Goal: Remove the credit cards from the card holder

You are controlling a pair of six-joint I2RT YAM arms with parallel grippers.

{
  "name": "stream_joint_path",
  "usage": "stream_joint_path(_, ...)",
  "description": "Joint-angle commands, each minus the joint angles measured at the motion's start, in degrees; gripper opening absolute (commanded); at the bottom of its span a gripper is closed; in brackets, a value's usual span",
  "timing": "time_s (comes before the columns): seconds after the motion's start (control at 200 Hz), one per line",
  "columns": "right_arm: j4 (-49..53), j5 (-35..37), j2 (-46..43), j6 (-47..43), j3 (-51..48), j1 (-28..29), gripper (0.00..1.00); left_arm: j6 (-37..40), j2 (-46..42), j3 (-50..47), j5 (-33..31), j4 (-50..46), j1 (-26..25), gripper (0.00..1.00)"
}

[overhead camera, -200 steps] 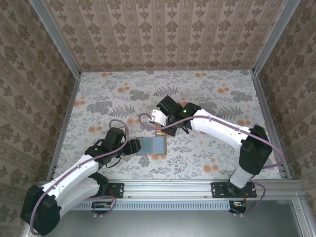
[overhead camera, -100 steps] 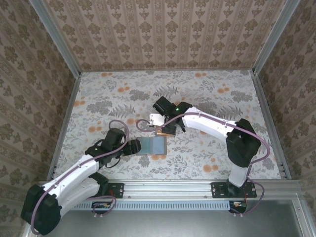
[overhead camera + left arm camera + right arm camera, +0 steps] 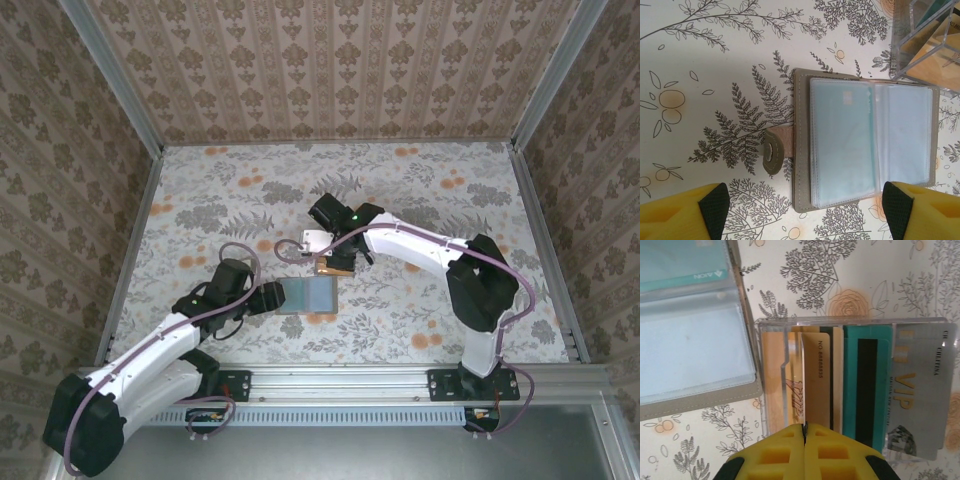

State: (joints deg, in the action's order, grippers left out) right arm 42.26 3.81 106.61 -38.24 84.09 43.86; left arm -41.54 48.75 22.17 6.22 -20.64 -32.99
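Floral-printed counter (image 3: 420, 190), enclosed by patterned wallpaper walls (image 3: 330, 70) on three sides; both arms are working near its centre.

Item under task: the card holder (image 3: 865, 145) lies open and flat on the counter, pocket faces up, with its snap tab (image 3: 775, 150) folded out to one side. It sits just beside a clear tray (image 3: 840, 321), the two nearly touching at one corner.

Left jaws: spread wide, one finger to each side of the holder. They are not closed on the holder, and contact with it cannot be confirmed.

Right jaws: pressed together, directly over the tray. A thin edge runs from between them down into the tray; whether a card is pinched there cannot be told.

Cards removed: the tray holds several credit cards side by side, namely a gold card (image 3: 820, 385), a second gold one behind the tray wall, a teal striped card (image 3: 883, 390) and a grey VIP card (image 3: 925, 405).

Cards outstanding: one teal pocketed card (image 3: 685, 272) sits inside a clear pocket of the holder. The adjoining pocket face looks pale and appears empty, though any pockets stacked beneath cannot be inspected.

Assessment: the task is well advanced but not complete. At least one extraction is left, and the holder will likely need steadying during it.
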Motion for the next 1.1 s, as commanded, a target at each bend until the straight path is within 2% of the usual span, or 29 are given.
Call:
stream_joint_path(0.0, 3.0, -3.5, 1.0, -0.3, 2.4, -0.8, 0.01, 0.9, 0.1, -0.4, 0.4, -0.6, 0.6, 0.84)
stream_joint_path(0.135, 1.9, -2.5, 1.4, 1.0, 2.6, -1.6, 0.21, 0.9, 0.1, -0.3, 0.6, -0.5, 0.7, 0.84)
stream_joint_path(0.27, -0.9, 1.2, 1.2, 2.5, 2.3, -2.1, 0.31, 0.9, 0.1, -0.4, 0.6, -0.5, 0.8, 0.84)
stream_joint_path(0.425, -4.9, 3.8, -0.9, 5.1, 0.8, -2.3, 0.33, 0.9, 0.5, -0.3, 0.7, -0.4, 0.9, 0.84)
stream_joint_path(0.525, -9.4, 3.2, -4.5, 10.2, -2.5, -2.2, 0.33, 0.9, 0.8, -0.3, 1.5, 0.1, 0.9, 0.83)
stream_joint_path(0.775, -18.7, -1.7, -14.4, 33.0, -14.5, -1.1, 0.33, 1.9, 0.4, 1.2, 4.8, 1.8, -0.2, 0.79)
stream_joint_path(0.95, -26.3, -5.3, -18.4, 45.7, -24.9, 2.0, 0.33, 1.9, 1.8, 3.0, 4.5, 2.7, -2.5, 0.76)
stream_joint_path(1.095, -31.3, -7.2, -18.3, 56.4, -30.1, 3.0, 0.31, 1.6, 4.8, 5.5, 1.7, 2.5, -5.9, 0.72)
